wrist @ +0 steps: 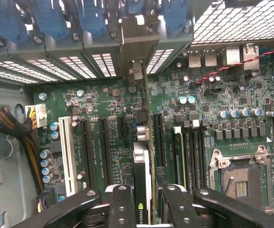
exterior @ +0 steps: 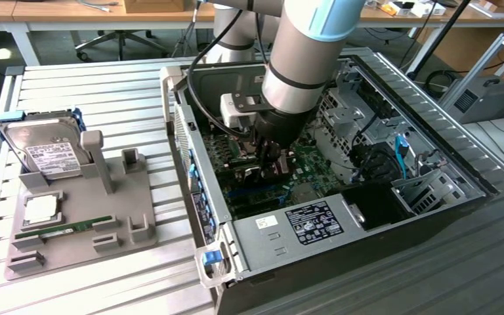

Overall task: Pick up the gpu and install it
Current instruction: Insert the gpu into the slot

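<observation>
The gpu stands on edge over the green motherboard, its black cooler face with a green logo between my fingers. My gripper is shut on it. Its silver end bracket reaches the rear slot openings of the case. The card's lower edge runs along the board between the long black slots; I cannot tell whether it sits fully in one. In the exterior view my gripper reaches down inside the open computer case and hides most of the card.
Blue slot latches line the rear wall. A cable bundle lies by the board's edge, and the CPU socket is beside the memory slots. At the exterior view's left, a grey fixture holds a hard drive and a memory stick.
</observation>
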`<move>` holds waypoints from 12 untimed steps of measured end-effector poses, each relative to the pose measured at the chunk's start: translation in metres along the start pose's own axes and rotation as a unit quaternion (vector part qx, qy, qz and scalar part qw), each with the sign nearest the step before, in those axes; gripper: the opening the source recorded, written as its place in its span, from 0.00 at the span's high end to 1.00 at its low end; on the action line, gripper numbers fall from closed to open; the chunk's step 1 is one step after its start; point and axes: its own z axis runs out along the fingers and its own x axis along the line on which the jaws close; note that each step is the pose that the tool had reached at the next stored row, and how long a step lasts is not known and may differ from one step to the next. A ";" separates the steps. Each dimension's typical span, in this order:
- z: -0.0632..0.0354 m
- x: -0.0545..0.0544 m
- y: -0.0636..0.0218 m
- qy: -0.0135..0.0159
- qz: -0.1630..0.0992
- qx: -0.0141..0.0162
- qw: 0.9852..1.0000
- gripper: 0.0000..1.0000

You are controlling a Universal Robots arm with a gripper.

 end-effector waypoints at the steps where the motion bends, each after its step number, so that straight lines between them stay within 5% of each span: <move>1: 0.0001 0.000 0.0000 0.000 0.000 0.000 1.000 0.73; 12: -0.0001 0.000 0.0000 0.000 -0.002 0.000 1.000 0.73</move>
